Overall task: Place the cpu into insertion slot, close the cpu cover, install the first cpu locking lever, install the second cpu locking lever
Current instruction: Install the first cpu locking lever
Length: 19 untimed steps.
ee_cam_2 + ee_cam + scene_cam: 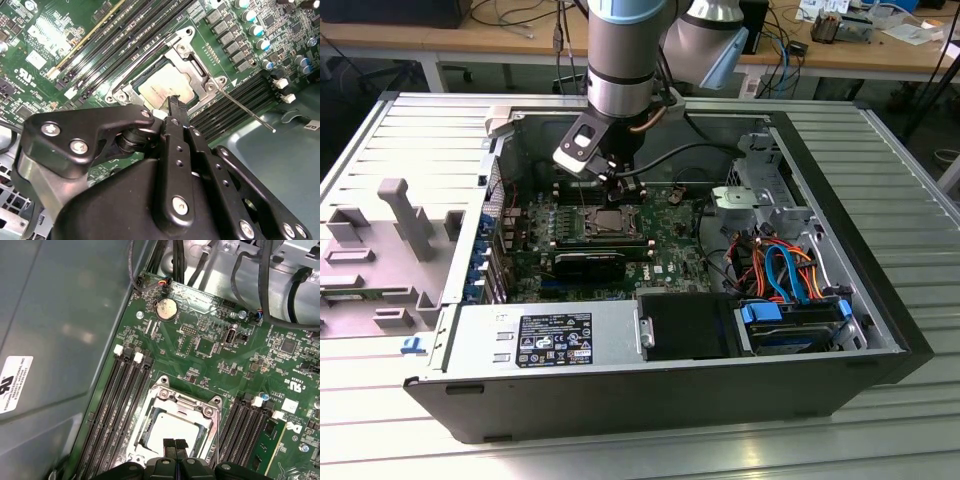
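Note:
The cpu [156, 90] [172, 432] lies flat in the insertion slot [610, 222] of the green motherboard [200, 347]. Its dull silver top shows through the window of the cpu cover [192, 60] [186, 402], which is folded down around it. My gripper [174, 101] [175, 444] [610, 192] hangs just above one edge of the chip, its two black fingertips pressed together with nothing between them. In the second wrist view, a thin metal locking lever [247, 111] juts out sideways from the socket's corner, standing free over the board.
Long black memory slots [117, 400] [125, 35] run on both sides of the socket. The open case's metal walls [800, 170] surround the board, with black cables [260, 280] nearby. A power supply [550, 335] and a drive bay with blue and orange cables [785, 275] sit at the front.

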Available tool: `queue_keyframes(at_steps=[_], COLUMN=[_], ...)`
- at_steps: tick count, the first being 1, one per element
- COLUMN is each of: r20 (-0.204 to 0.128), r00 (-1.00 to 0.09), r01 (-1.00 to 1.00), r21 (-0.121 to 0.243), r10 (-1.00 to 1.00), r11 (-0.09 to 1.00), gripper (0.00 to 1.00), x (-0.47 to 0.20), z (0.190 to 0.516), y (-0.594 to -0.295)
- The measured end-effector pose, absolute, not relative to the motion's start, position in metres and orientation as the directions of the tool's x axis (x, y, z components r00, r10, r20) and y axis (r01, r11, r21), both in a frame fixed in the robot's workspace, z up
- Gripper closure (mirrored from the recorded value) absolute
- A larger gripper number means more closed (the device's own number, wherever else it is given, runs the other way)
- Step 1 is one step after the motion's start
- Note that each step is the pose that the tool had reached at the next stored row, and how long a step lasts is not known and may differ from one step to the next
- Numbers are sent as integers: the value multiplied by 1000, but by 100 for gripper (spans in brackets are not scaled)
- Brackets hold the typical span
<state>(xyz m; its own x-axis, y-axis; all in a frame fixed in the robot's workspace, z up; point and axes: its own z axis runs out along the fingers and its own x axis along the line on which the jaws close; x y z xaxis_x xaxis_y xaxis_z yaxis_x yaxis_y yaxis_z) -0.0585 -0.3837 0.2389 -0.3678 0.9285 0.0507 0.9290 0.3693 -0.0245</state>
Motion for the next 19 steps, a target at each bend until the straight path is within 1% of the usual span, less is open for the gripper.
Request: queue_keyframes(at_steps=[19], r20=[51], r00=[-413], r01=[910], r21=[-25], r10=[909], r11=[415], gripper=[89], x=[-59], z=[239], y=[-384])
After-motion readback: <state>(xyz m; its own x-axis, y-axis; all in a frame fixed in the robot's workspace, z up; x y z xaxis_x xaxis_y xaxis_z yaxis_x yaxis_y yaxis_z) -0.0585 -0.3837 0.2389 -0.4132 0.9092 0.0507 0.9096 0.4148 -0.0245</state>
